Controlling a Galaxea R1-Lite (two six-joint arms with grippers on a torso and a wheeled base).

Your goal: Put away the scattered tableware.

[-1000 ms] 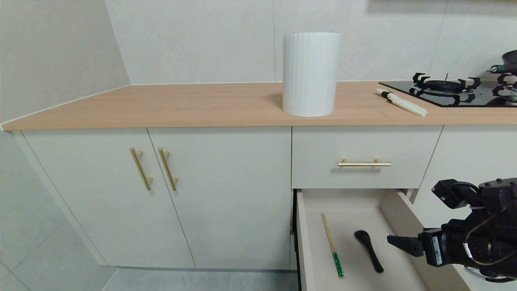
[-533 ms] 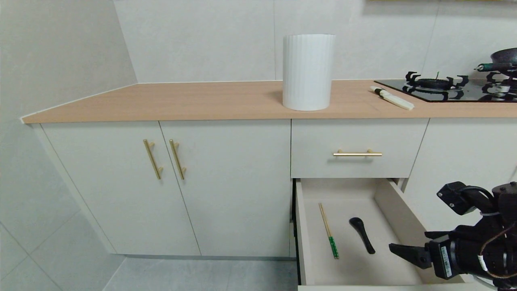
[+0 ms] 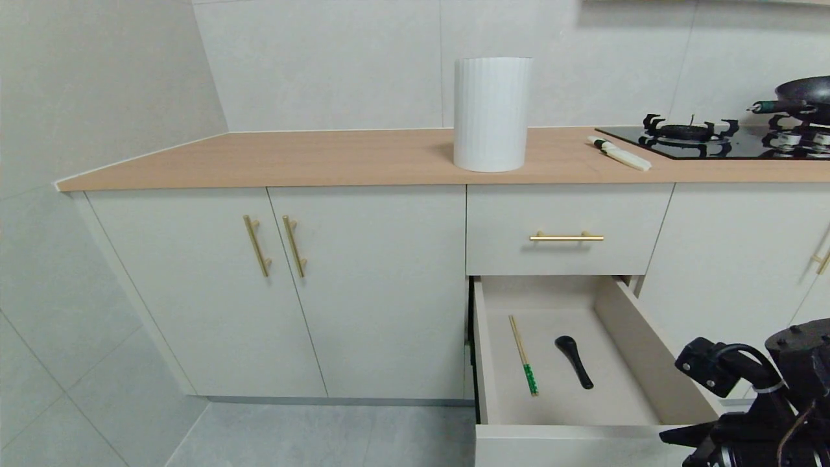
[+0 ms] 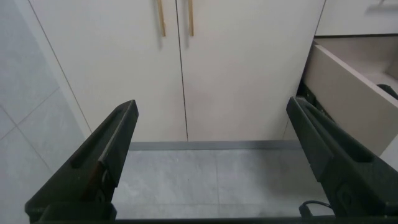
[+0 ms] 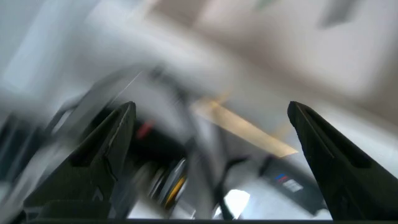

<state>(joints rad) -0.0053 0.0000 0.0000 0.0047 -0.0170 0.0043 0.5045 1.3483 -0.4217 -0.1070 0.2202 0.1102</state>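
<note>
Bright even light fr. above, soft shadows

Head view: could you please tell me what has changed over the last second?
The camera drew back, shifting the whole scene. The open right gripper withdrew from over the drawer toward the robot. The chopsticks and spoon stayed in the drawer; the canister and knife stayed on the counter.

The right hand (image 5: 210, 107) holds its two dark fingers (image 5: 93, 158) spread wide apart. Between them lies a pale surface (image 5: 298, 50) and a yellowish strip (image 5: 245, 127) set slantwise. Nearer are dark shapes (image 5: 146, 155) - too indistinct to name.
</note>
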